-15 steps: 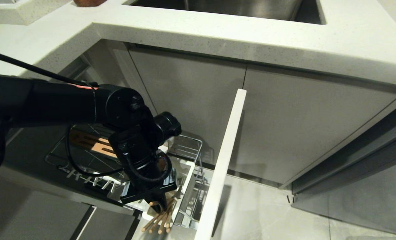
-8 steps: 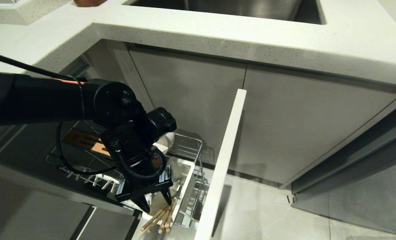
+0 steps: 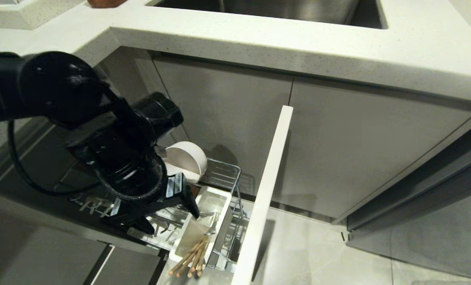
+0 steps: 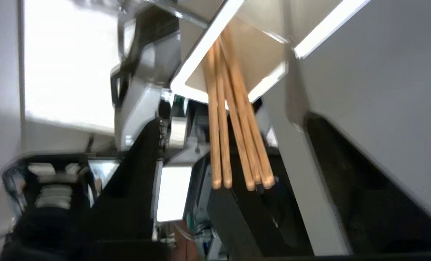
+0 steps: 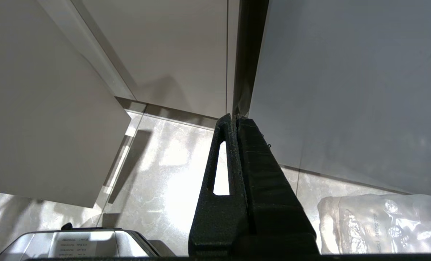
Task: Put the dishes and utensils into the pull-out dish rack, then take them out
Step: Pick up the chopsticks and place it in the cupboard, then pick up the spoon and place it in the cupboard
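Note:
The pull-out dish rack stands drawn out under the counter, its pale front panel edge-on. Several light-wood chopsticks lean in its white caddy, their ends sticking out over the near rim. In the left wrist view the chopsticks lie free in the caddy. A cream-white bowl sits tilted in the wire basket behind the caddy. My left gripper hangs open above the rack, just left of the caddy, holding nothing. My right gripper is shut and empty, parked low over the floor.
The speckled white countertop overhangs the rack, with the steel sink set into it. Grey cabinet doors close off the right side. A crumpled clear plastic bag lies on the marble floor by the right arm.
My left gripper was shut on the chopsticks in the caddy; it has opened, let them go, and risen up and to the left. The bowl now shows behind it.

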Controlling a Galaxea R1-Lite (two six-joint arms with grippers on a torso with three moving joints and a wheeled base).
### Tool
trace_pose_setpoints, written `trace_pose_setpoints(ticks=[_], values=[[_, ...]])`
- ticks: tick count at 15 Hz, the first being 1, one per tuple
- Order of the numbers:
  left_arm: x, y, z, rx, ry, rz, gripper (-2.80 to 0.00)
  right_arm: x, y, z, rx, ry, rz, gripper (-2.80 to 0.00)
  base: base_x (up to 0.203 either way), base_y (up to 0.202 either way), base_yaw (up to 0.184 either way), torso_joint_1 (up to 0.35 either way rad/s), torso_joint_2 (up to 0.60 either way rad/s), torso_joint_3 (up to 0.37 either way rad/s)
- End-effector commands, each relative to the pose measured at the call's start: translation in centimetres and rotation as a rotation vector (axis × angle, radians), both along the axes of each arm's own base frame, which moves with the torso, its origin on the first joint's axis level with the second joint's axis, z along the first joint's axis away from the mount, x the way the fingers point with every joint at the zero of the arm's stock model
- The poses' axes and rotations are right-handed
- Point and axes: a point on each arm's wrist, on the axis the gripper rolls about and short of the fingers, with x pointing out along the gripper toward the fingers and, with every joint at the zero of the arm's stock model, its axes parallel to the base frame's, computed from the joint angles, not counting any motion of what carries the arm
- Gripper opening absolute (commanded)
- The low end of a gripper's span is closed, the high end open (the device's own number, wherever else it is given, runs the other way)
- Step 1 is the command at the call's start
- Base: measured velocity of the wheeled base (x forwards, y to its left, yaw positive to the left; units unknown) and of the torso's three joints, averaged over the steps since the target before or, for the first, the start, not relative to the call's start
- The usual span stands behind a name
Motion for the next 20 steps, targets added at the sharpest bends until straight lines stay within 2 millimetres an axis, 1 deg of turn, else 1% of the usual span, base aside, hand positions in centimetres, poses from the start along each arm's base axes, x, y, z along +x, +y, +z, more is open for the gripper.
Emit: trace_pose_setpoints(ticks=[1, 4, 7, 10, 12, 15, 18, 20], values=[[-2.5, 1.5, 3.0, -0.044, -0.108, 0.008, -2.8, 0.0, 0.0, -0.1, 0.0, 0.003, -0.001, -2.8, 0.0, 0.0, 0.0, 0.0, 0.0, 0.0], [-5.3, 3.0, 6.3, -0.073, -0.268, 0.019, -2.8, 0.0, 0.0, 0.0, 0.0, 0.003, 0.0, -2.8, 0.0, 0.0, 0.0, 0.0, 0.0, 0.0], [-7.7, 4.6, 8.8, -0.096, -0.398, 0.026, -2.8, 0.0, 0.0, -0.1, 0.0, 0.003, 0.001, -2.8, 0.0, 0.0, 0.0, 0.0, 0.0, 0.0], [-10.7, 6.8, 12.3, -0.094, -0.614, 0.088, -2.8, 0.0, 0.0, -0.1, 0.0, 0.002, 0.0, -2.8, 0.0, 0.0, 0.0, 0.0, 0.0, 0.0], [-12.2, 8.0, 13.8, -0.039, -0.739, 0.136, -2.8, 0.0, 0.0, -0.1, 0.0, 0.003, 0.0, -2.8, 0.0, 0.0, 0.0, 0.0, 0.0, 0.0], [-14.3, 10.6, 16.3, 0.095, -0.973, 0.217, -2.8, 0.0, 0.0, -0.1, 0.0, 0.003, 0.001, -2.8, 0.0, 0.0, 0.0, 0.0, 0.0, 0.0], [-15.5, 12.6, 17.5, 0.239, -1.077, 0.311, -2.8, 0.0, 0.0, -0.1, 0.0, 0.002, 0.0, -2.8, 0.0, 0.0, 0.0, 0.0, 0.0, 0.0], [-16.3, 13.9, 17.7, 0.347, -1.091, 0.416, -2.8, 0.0, 0.0, 0.0, 0.0, 0.001, -0.001, -2.8, 0.0, 0.0, 0.0, 0.0, 0.0, 0.0]])
